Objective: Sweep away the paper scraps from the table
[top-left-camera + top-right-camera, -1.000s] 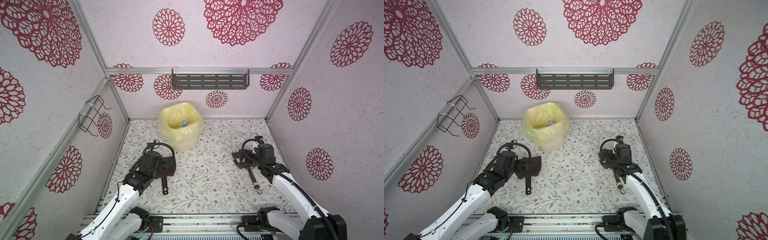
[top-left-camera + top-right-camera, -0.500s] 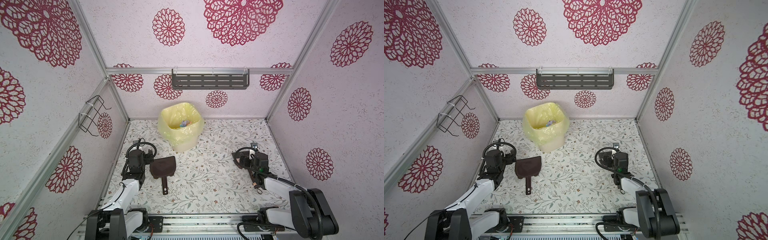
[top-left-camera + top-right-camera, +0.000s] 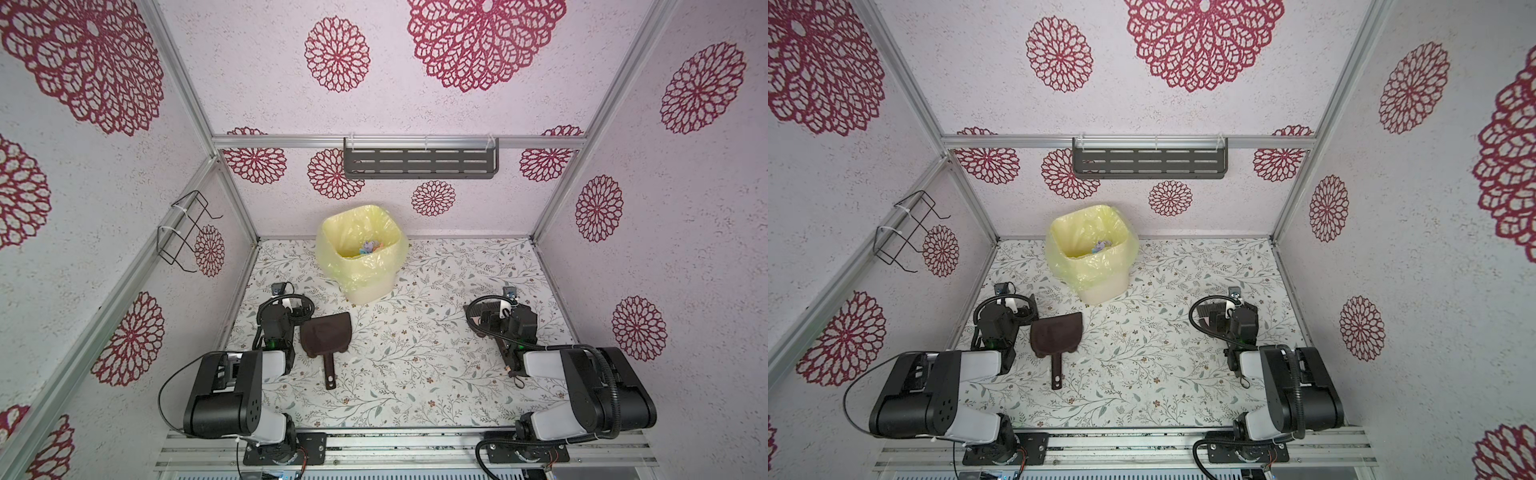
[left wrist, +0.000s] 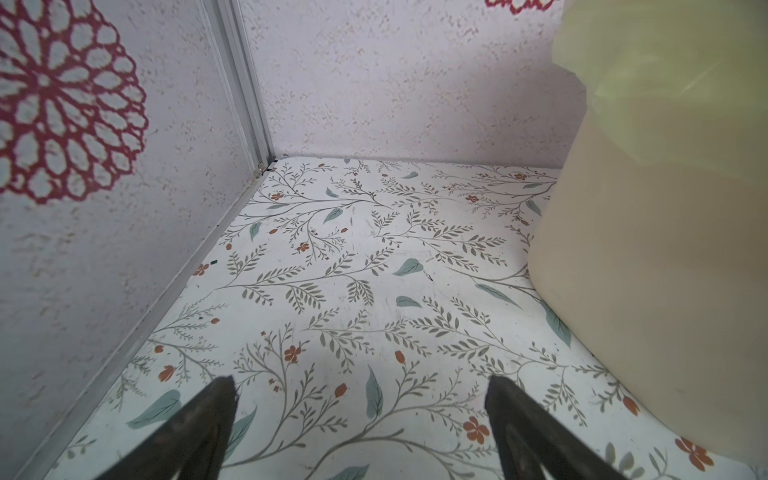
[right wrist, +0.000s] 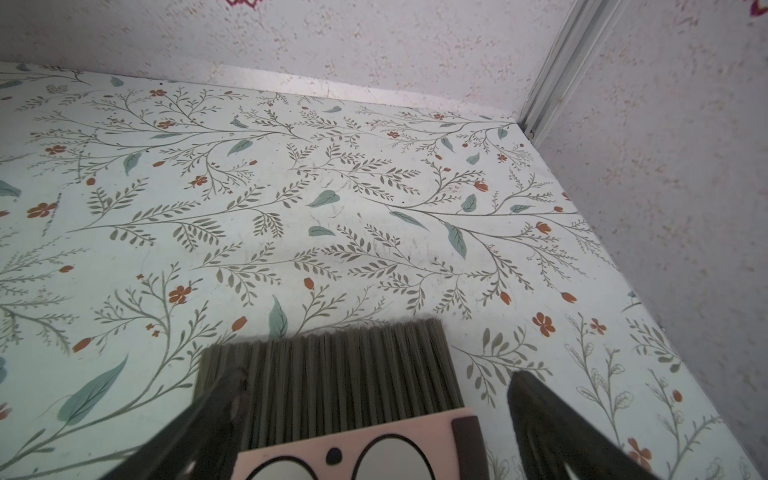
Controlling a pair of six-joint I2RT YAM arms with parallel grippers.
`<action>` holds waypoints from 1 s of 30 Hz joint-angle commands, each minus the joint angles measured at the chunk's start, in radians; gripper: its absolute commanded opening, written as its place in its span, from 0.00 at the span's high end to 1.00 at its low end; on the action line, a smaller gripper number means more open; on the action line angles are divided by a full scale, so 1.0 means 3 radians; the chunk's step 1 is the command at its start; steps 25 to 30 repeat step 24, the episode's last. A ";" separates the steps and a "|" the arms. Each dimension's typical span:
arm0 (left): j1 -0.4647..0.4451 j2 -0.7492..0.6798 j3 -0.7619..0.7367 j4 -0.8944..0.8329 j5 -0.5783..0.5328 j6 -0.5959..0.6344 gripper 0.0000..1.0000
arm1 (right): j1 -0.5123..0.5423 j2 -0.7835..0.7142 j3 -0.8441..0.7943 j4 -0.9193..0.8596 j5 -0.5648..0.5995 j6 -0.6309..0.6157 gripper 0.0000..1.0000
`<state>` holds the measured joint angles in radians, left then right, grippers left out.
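Two grippers flank the leaf-printed white table. Near its left edge, the left gripper spreads its jaws wide, holding nothing; just beside it lies a dark brown plastic dustpan. By the far edge, a cream bin lined with a crinkled yellow bag contains the crumpled paper scraps, partly hidden by its rim. Near the right edge, the right gripper stands open astride a grey-bristled, pink-backed brush, largely covered by the arm in both top views.
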<state>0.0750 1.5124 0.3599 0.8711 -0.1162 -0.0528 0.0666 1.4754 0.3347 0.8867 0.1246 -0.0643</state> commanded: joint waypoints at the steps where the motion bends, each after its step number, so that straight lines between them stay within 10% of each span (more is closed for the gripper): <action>1: 0.0031 0.0080 -0.0024 0.0414 0.0101 0.0053 0.03 | -0.0126 0.0031 0.0074 0.0268 -0.0196 0.0125 0.01; 16: 0.0061 0.0120 0.0012 0.0385 0.0136 0.0027 0.03 | -0.0054 0.0208 -0.0524 0.1528 0.0119 0.0120 0.01; 30: 0.0061 0.0114 0.0036 0.0341 0.0130 0.0023 0.03 | -0.0038 0.0203 -0.0432 0.1355 0.0165 0.0119 0.01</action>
